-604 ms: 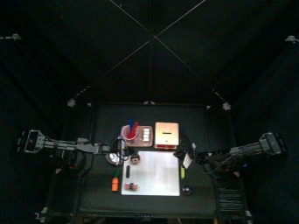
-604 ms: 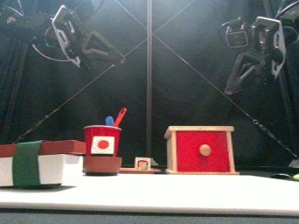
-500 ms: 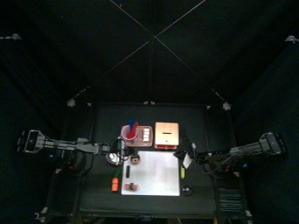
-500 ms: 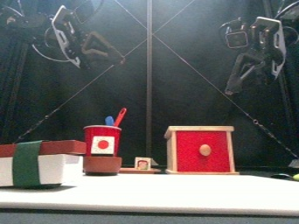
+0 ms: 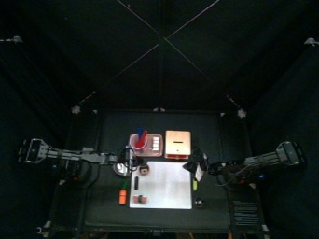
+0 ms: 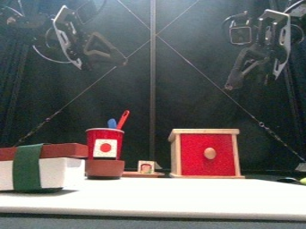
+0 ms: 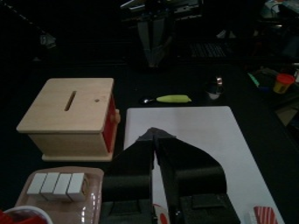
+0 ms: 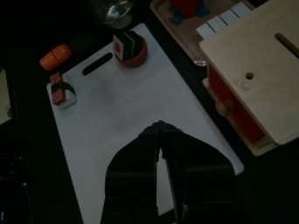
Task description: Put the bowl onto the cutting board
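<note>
While both grippers hang shut, empty: one bowl (image 8: 114,11), one cutting board (image 8: 140,122).

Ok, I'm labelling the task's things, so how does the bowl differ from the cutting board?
The bowl is small, round and silvery with a hollow inside; the cutting board is large, flat, white and rectangular. The right wrist view's edge cuts the bowl off, while the cutting board shows nearly whole, handle slot included. Both lie on the black table, the bowl just off the board's end.
</note>
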You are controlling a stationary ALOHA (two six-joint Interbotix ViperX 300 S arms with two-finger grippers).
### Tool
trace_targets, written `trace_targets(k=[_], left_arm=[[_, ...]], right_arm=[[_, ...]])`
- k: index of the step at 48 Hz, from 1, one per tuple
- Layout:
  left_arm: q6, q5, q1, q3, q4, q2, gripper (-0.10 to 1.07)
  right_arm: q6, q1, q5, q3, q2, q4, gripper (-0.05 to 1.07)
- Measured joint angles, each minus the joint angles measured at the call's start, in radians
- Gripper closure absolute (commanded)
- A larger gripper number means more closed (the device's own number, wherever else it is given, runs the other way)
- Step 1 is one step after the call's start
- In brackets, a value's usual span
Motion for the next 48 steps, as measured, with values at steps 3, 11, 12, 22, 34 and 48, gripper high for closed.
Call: trace_targets(k=[3,11,12,22,34,48], left_arm=[[0.000,0.017,-0.012,-0.002,-0.002,0.000,0.55],[0.000,0.041,-0.026,-0.002,-0.009,0.000,0.55],[-0.002,0.041,-0.026,0.000,-0.009,0.000,0.55],[0.000,0.043,-0.026,-0.002,-0.009,0.000,0.55],[0.000,0.049,-0.026,0.012,-0.009,-0.006,0.55],[0.000,0.066,-0.020,0.067,-0.021,-0.114,0.55]], right_arm=[[0.000,-0.005,-0.012,0.000,0.005,-0.006,0.58],[-0.002,-0.029,-0.038,0.000,0.026,-0.011,0.58],[-0.002,-0.032,-0.040,0.000,0.028,-0.011,0.58],[-0.002,-0.038,-0.072,0.000,0.034,-0.043,0.57],[-0.002,-0.043,-0.124,0.002,0.038,-0.081,0.56],[0.000,-0.048,-0.130,0.000,0.046,-0.086,0.56]])
